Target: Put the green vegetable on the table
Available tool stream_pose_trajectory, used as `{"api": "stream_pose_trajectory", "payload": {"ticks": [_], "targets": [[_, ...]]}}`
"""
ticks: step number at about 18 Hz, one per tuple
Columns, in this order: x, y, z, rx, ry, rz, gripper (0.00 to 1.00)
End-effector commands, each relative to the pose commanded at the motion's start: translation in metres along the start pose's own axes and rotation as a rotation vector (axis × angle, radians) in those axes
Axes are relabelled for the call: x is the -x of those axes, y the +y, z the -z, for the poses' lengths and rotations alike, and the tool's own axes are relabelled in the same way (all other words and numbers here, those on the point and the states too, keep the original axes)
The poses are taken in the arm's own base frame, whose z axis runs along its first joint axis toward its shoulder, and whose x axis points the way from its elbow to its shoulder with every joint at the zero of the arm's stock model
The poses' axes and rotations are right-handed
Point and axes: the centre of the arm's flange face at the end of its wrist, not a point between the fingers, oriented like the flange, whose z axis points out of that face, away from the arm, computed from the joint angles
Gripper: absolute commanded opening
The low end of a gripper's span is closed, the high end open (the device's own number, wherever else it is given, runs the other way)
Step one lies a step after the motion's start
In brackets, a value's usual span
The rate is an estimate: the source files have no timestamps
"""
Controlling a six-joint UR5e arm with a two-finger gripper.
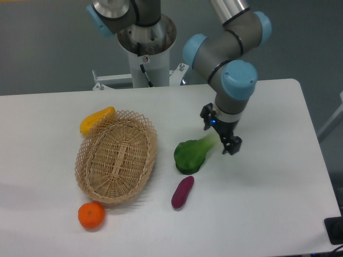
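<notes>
The green vegetable (191,156), dark leaves and pale stalk, is laid on the table (268,182); the gripper (221,132), at its 2 o'clock, seems spread open.

A white tabletop (278,176) with rounded corners fills most of the view under soft, even light. Behind it lies a plain dark grey-green floor (48,48). A white metal bracket (110,80) sits at the far edge, and a black object (335,230) shows at the lower right corner.

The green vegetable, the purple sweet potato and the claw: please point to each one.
green vegetable (188,156), fixed camera, on its dark leaves.
purple sweet potato (183,191), fixed camera, on its middle.
claw (221,141), fixed camera, midway between its fingertips.
</notes>
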Motion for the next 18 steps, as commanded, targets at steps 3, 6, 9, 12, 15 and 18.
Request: {"api": "stream_pose_trajectory", "payload": {"ticks": [3, 6, 9, 12, 15, 18], "targets": [[0.025, 0.014, 0.011, 0.005, -0.037, 0.018, 1.0], [0.039, 0.034, 0.018, 0.005, -0.059, 0.049, 1.0], [0.055, 0.048, 0.015, 0.003, -0.067, 0.07, 1.0], [0.074, 0.052, 0.018, 0.001, -0.069, 0.139, 1.0], [0.093, 0.059, 0.025, 0.006, -0.055, 0.186, 1.0], [0.109, 0.065, 0.023, 0.01, -0.07, 0.192, 1.0]]}}
